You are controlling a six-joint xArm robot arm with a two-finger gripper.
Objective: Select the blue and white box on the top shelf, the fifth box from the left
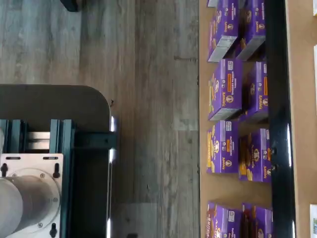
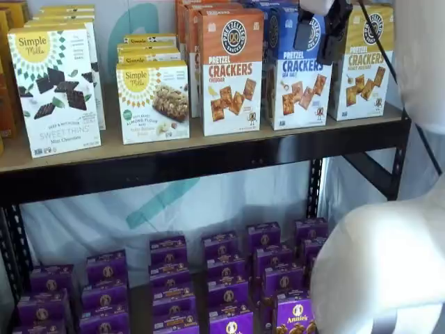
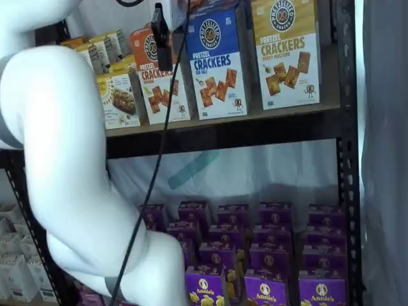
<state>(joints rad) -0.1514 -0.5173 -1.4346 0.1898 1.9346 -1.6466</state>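
Behind our black two-finger claw [image 2: 320, 33], fingers apart, we see the tall blue and white cardboard box [image 2: 299, 76] reading "PRETZEL CRACKERS SEA SALT", standing on the tan wooden top shelf [image 2: 208, 142].

Arm: smooth, glossy white rounded casing [image 3: 64, 159], bulky and tube-shaped, with a grey band at a joint seam [image 3: 6, 137]. A second white rounded segment [image 2: 379, 268] shows in a shelf view. Gripper [image 2: 320, 31]: 2 black fingers, matte, blocky, below a white body. 1 thin black cable [image 3: 159, 146] runs alongside the arm. Wrist view: dark mount with teal brackets [image 1: 59, 144] and a white round plate [image 1: 29, 198] bearing black screws.
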